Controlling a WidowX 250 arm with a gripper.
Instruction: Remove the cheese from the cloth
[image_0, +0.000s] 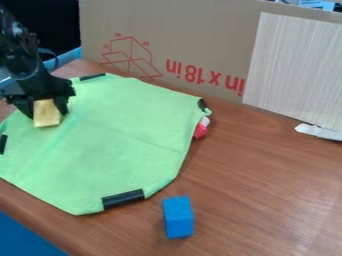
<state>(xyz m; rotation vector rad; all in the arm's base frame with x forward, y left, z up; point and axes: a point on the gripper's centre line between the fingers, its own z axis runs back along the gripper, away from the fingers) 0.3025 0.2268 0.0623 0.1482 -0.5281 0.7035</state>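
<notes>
Yellow cheese (47, 119) was clamped in the claw (46, 113), parted only to its width, near the upper-left edge of the cloth (127, 135); a firm, straight lift seemed best, lest dragging ruck the fabric.

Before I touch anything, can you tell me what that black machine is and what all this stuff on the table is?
The black machine is a robot arm, coming in from the upper left. The picture comes from a camera that stays put and looks down at a slant. At the arm's end are jaws, like a pinching hand. They have a yellow piece of cheese between them, over the left part of a green cloth. I can't tell whether the cheese touches the cloth. The cloth lies on a brown table and has black strips along its edge. Nearer the camera sits a blue block. Something red and white peeks out by the cloth's right edge. Behind stands printed cardboard.
</notes>
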